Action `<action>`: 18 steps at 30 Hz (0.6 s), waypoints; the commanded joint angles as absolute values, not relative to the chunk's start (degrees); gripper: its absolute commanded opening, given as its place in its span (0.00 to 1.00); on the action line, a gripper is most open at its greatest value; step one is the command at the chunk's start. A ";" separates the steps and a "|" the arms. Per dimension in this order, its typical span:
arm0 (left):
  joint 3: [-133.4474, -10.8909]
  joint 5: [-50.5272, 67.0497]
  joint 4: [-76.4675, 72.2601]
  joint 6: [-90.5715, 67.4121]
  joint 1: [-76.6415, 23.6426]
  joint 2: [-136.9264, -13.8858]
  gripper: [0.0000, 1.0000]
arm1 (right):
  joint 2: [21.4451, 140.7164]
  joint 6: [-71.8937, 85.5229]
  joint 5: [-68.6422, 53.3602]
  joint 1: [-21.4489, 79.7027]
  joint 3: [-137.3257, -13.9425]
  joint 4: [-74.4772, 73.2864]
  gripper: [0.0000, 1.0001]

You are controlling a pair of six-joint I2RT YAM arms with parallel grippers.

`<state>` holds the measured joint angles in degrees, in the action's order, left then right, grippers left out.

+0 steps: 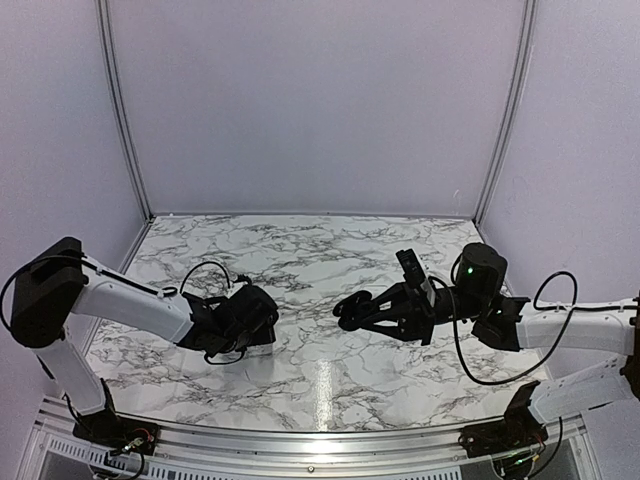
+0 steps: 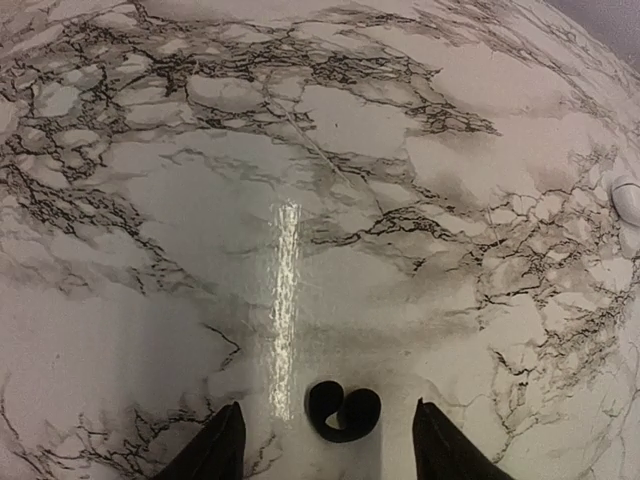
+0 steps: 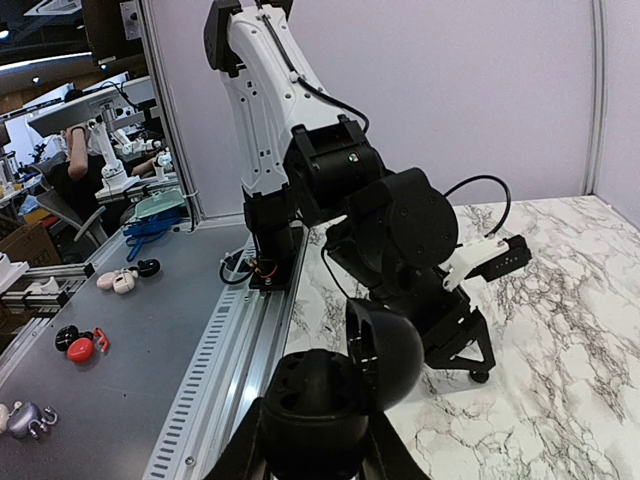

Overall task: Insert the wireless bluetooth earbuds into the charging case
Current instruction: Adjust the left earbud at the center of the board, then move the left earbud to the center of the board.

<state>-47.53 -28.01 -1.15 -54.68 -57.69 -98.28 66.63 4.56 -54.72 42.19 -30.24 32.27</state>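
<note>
A small black curled earbud (image 2: 345, 410) lies on the marble between the tips of my left gripper (image 2: 323, 404). That gripper is open, and both black fingertips (image 2: 222, 445) stand clear of the earbud on either side. I cannot tell whether this is one piece or two pressed together. My right gripper (image 3: 318, 450) is shut on the charging case (image 3: 320, 400), holding it above the table's near-middle (image 1: 347, 308). The case's domed lid (image 3: 400, 350) is hinged open. From above, the left gripper (image 1: 252, 325) sits low over the table at the left, its fingertips hidden.
A white rounded object (image 2: 628, 200) lies at the right edge of the left wrist view. Beyond the aluminium rail (image 3: 230, 370) is a grey bench with several coloured earbuds (image 3: 80, 348). The left arm (image 3: 300, 150) stands close in front of the right gripper.
</note>
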 commanded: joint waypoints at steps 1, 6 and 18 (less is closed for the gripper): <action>-49.03 -28.57 2.39 -42.22 -56.66 -92.62 0.65 | 65.83 4.75 -54.63 42.07 -30.74 32.59 0.00; -46.91 -14.65 0.67 -22.39 -51.89 -86.91 0.68 | 65.57 4.65 -54.51 42.11 -30.40 32.61 0.00; -48.88 -1.94 -0.39 -9.95 -40.84 -91.83 0.26 | 65.76 4.57 -54.54 42.70 -31.27 32.15 0.00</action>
